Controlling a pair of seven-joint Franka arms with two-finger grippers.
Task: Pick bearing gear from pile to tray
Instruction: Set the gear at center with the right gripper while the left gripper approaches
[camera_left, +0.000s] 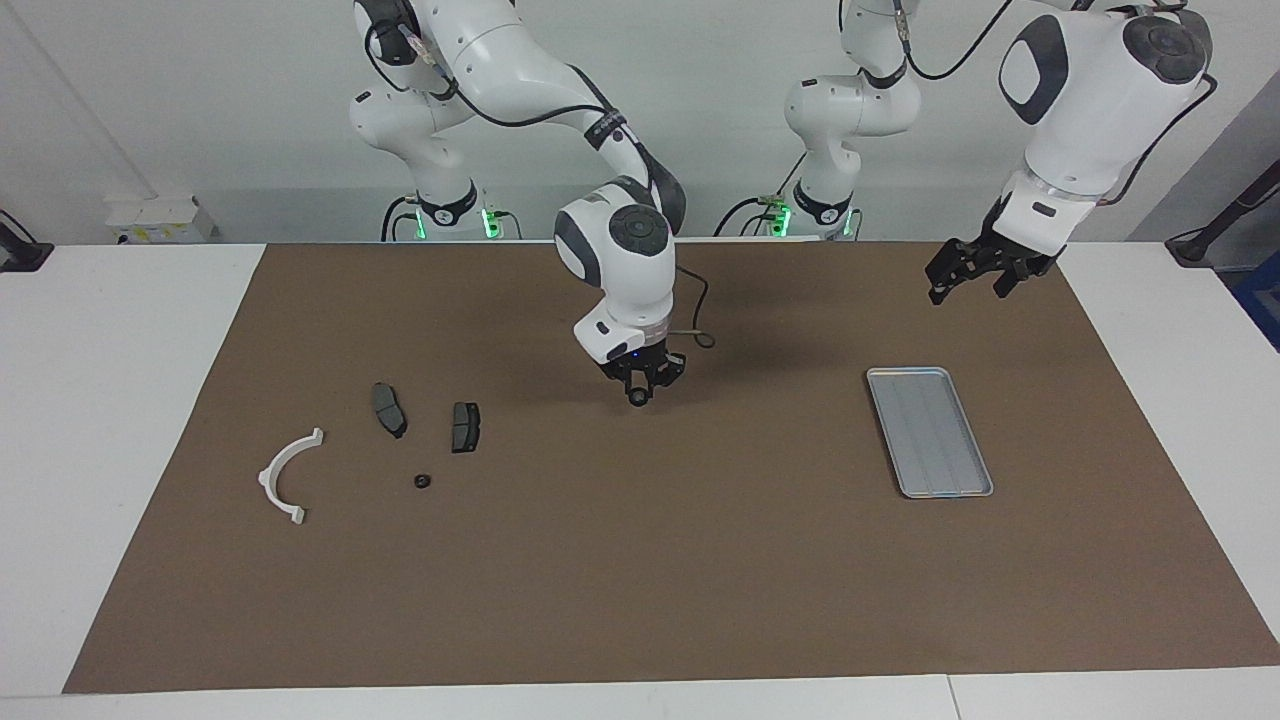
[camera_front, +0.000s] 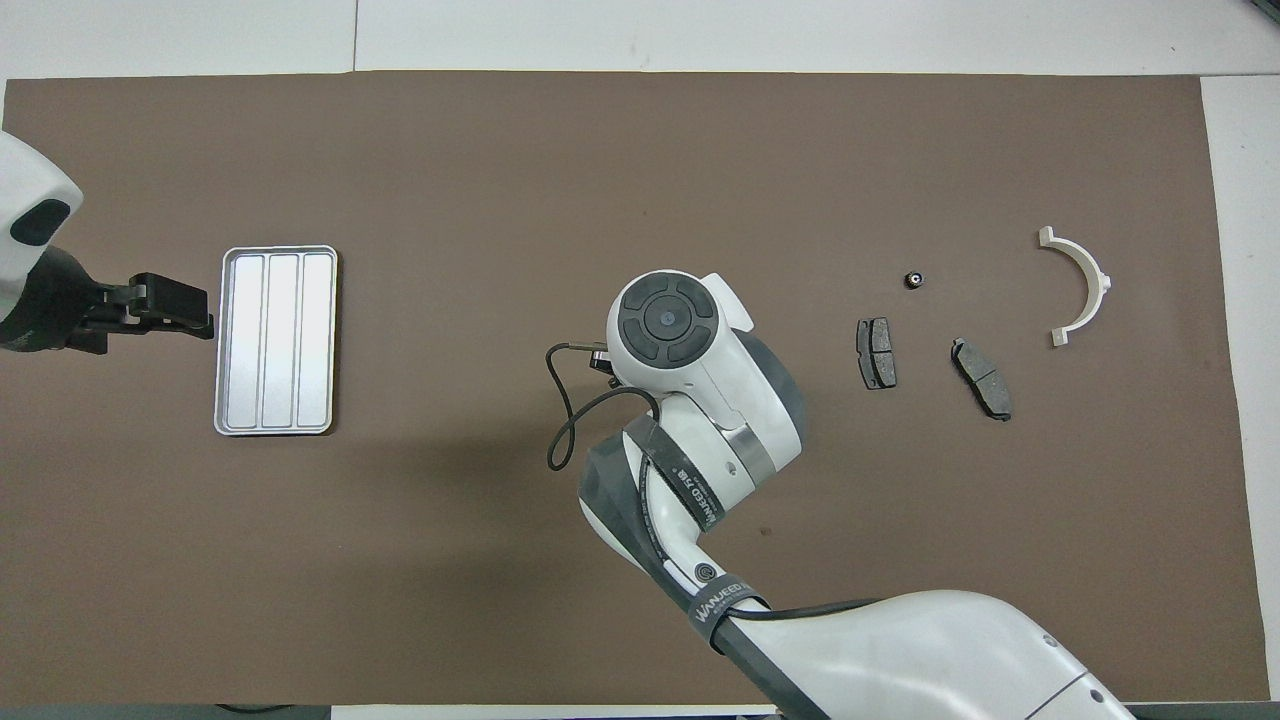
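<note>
Black and ring-shaped, the bearing gear (camera_left: 637, 398) sits pinched in the right gripper (camera_left: 639, 393), its fingers closed on it, over mid-table. From there the tray (camera_left: 967, 488) lies toward the left arm's end. Beside that tray hovers the left gripper (camera_left: 968, 268), fingers open.

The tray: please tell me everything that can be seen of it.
The tray is a flat rectangular pan that looks like silver-grey metal, with rounded corners, a low raised rim and lengthwise ridges that split its floor into three strips. It lies flat on the brown mat toward the left arm's end of the table. Nothing lies in it and nothing touches it. In the overhead view the left gripper hangs beside one of its long sides.
</note>
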